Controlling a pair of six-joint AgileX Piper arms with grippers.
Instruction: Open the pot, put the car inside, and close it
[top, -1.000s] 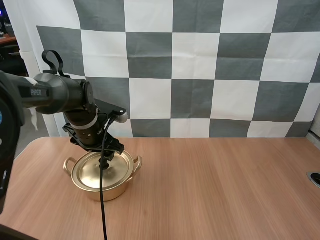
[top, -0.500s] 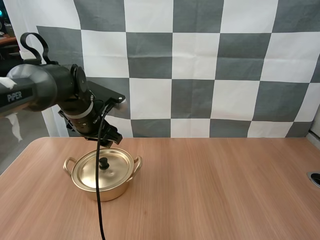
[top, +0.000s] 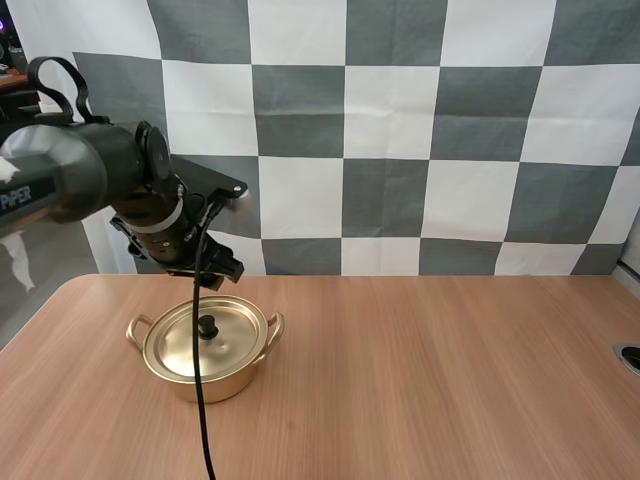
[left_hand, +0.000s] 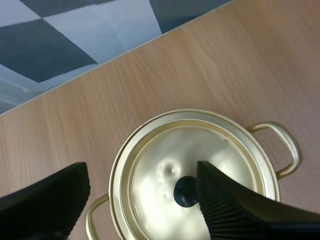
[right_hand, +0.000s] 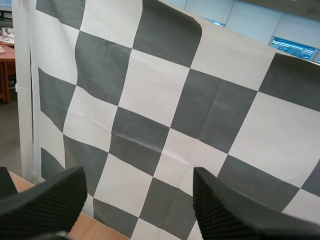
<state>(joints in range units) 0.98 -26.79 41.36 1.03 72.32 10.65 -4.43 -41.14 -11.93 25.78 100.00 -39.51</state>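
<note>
A golden pot (top: 205, 372) with two loop handles stands on the left of the table, and its lid (top: 185, 345) sits on it. The lid has a black knob (top: 208, 325). My left gripper (top: 222, 274) hangs open a little above the pot, holding nothing. In the left wrist view the pot's rim (left_hand: 116, 170), its lid (left_hand: 210, 145) and the knob (left_hand: 185, 191) lie below my left gripper (left_hand: 142, 170), whose fingers stand wide apart. My right gripper (right_hand: 140, 175) is open with nothing between its fingers.
The wooden table (top: 430, 370) stretches bare to the right of the pot. A dark round fitting (top: 630, 356) sits at the table's right edge.
My left gripper has lifted off the lid's knob and drawn up, away from the pot. The lid stays on the pot.
</note>
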